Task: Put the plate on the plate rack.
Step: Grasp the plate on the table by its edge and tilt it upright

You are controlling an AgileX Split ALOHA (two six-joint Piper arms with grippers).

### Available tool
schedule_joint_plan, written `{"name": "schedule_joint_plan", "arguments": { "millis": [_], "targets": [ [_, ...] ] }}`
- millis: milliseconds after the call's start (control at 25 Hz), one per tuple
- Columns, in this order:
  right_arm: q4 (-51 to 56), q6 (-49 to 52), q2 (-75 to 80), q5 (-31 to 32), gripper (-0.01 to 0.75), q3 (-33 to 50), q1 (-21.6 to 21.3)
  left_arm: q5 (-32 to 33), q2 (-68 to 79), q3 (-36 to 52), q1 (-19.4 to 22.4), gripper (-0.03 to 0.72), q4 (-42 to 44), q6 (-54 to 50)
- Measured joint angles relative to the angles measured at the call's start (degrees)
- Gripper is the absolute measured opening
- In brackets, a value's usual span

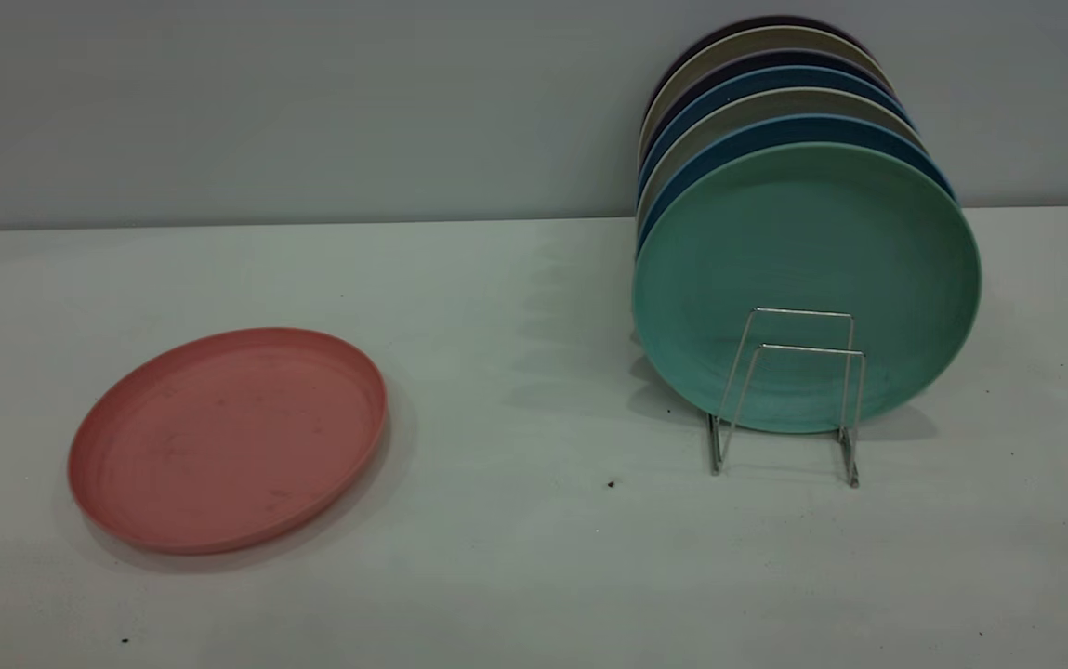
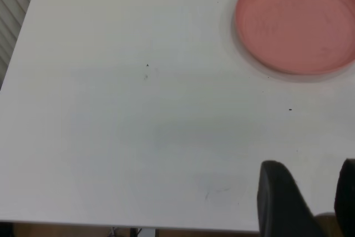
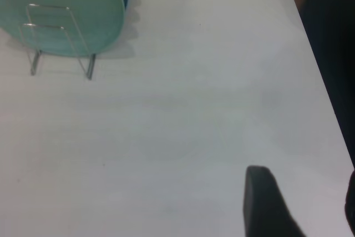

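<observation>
The salmon-pink plate point(image 1: 227, 437) lies flat on the white table point(image 1: 534, 557) at the left, with nothing on it. The silver wire plate rack point(image 1: 786, 390) stands at the right, the gap between its two front loops empty. Neither arm appears in the exterior view. In the left wrist view, my left gripper point(image 2: 310, 165) hangs open above bare table near the table's edge, well short of the plate point(image 2: 297, 20). In the right wrist view, my right gripper point(image 3: 304, 173) is open over bare table, far from the plate rack point(image 3: 55, 34).
A teal-green plate point(image 1: 803, 279) stands upright in the rack, with several blue and beige plates point(image 1: 766, 102) behind it. A grey wall backs the table. Beyond the table's edge, a dark shape point(image 3: 327, 26) shows in the right wrist view.
</observation>
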Motion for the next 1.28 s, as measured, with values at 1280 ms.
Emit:
{"name": "schedule_joint_plan", "arguments": {
  "millis": [1280],
  "targets": [
    [0.0, 0.1, 0.0, 0.0, 0.365, 0.0, 0.2, 0.0, 0.0, 0.0, -12.4, 0.284, -0.1, 0.0]
  ]
}}
